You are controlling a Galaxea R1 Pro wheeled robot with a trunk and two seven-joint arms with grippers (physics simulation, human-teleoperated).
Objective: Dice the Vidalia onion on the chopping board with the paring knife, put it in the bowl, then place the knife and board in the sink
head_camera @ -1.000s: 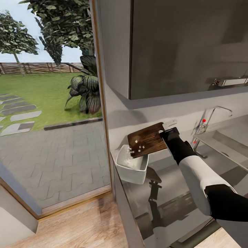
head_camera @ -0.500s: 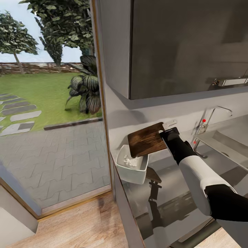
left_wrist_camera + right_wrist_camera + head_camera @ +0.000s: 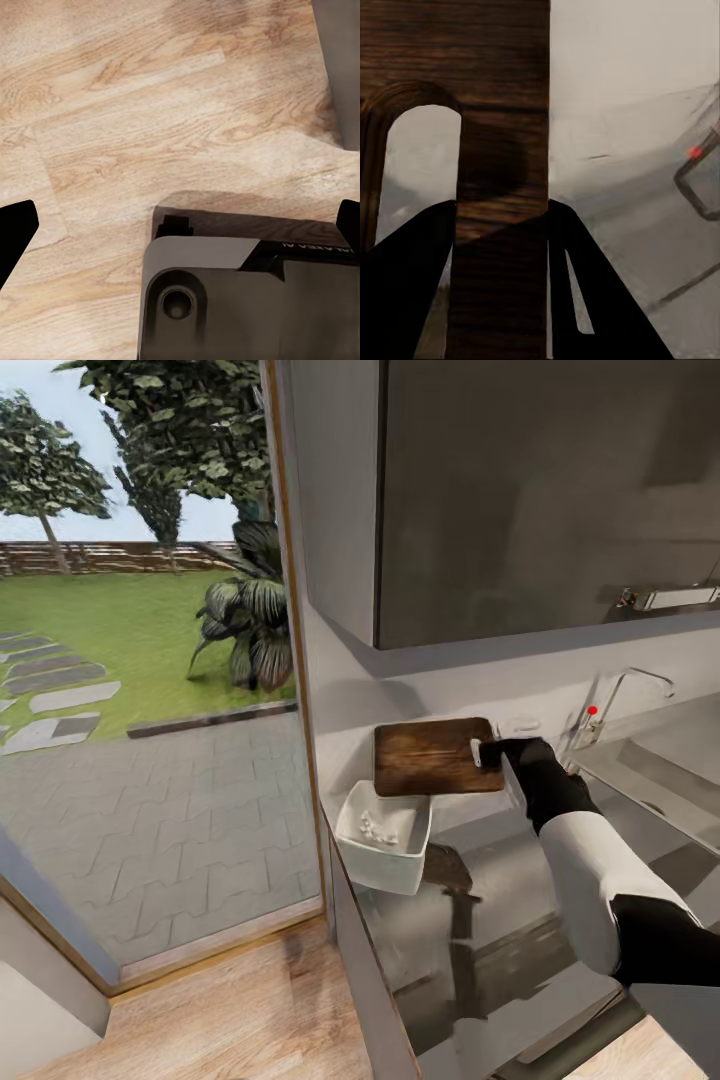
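My right gripper (image 3: 487,752) is shut on the handle end of the dark brown chopping board (image 3: 435,757), holding it about level in the air above the countertop (image 3: 500,930). The board's far end overhangs the white bowl (image 3: 392,865). A little heap of diced onion (image 3: 378,827) lies in the bowl. In the right wrist view the black fingers (image 3: 600,300) clamp the board (image 3: 502,112) beside its oval slot. The left gripper (image 3: 180,225) hangs open over the wooden floor. The sink (image 3: 650,760) lies to the right. The paring knife is out of view.
The chrome tap (image 3: 625,695) with its red knob (image 3: 592,711) stands behind the sink. A dark wall cabinet (image 3: 540,490) hangs above the counter. Left of the counter a glass door (image 3: 150,660) looks onto a garden. The robot's base (image 3: 247,300) is below the left gripper.
The board has swung from tilted over the bowl to level and shifted slightly right. The white cubes that were on it one second ago now lie in the bowl.
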